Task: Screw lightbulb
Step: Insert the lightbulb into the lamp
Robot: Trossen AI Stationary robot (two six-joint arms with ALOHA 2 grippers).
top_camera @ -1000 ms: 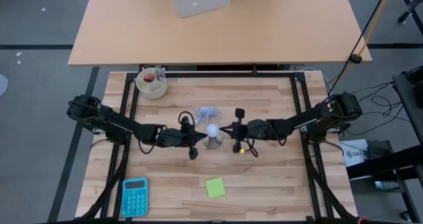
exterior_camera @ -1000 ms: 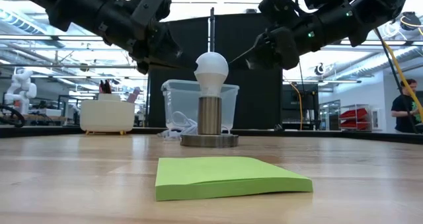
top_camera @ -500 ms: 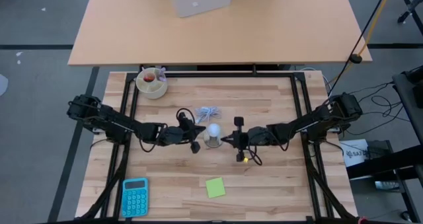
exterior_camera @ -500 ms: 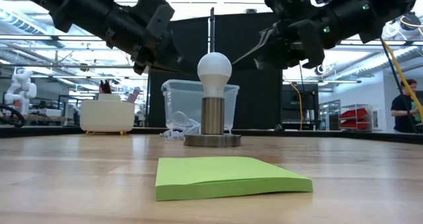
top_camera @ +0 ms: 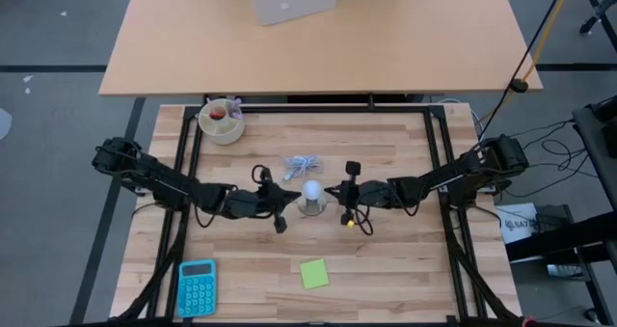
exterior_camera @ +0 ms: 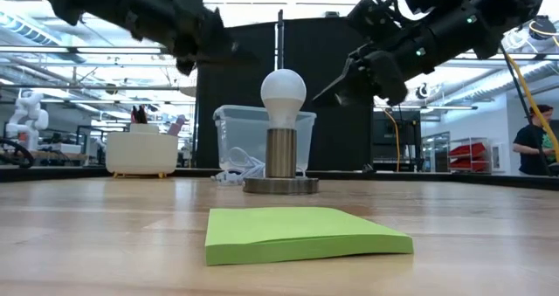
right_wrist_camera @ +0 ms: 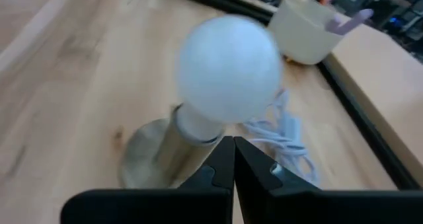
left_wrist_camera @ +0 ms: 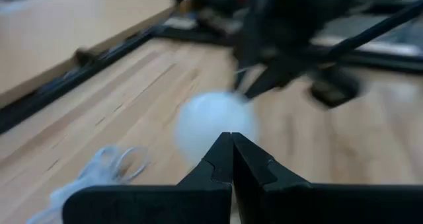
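The bulb (exterior_camera: 283, 95) stands upright near the middle of the table (top_camera: 386, 259), globe up and narrow end down in the metal socket (exterior_camera: 280, 153), so its long axis runs vertical. The socket sits on a round grey disc (exterior_camera: 280, 186) that lies flat on the wood. A coiled white cable (top_camera: 305, 164) lies just beyond the disc, on its far side.

The left gripper (top_camera: 281, 204) hangs just left of the bulb, above the table, fingers clenched together on nothing. The right gripper (top_camera: 344, 200) hangs just right of the bulb a little lower, fingers likewise pressed shut and empty. In the low view neither one touches the globe; both sit to its sides, the left slightly above it, the right level with it.

A cream bowl (top_camera: 222, 122) stands at the far left corner of the table with some small reddish and pale things in it; what they are cannot be told. In the low view a clear plastic bin (exterior_camera: 236, 134) shows behind the socket; its contents cannot be made out.

A green pad of sticky notes (top_camera: 313, 273) lies at the near edge, nearer than the bulb. A blue calculator (top_camera: 197, 287) lies at the near left corner. A person (exterior_camera: 534, 139) stands far off at the right of the room
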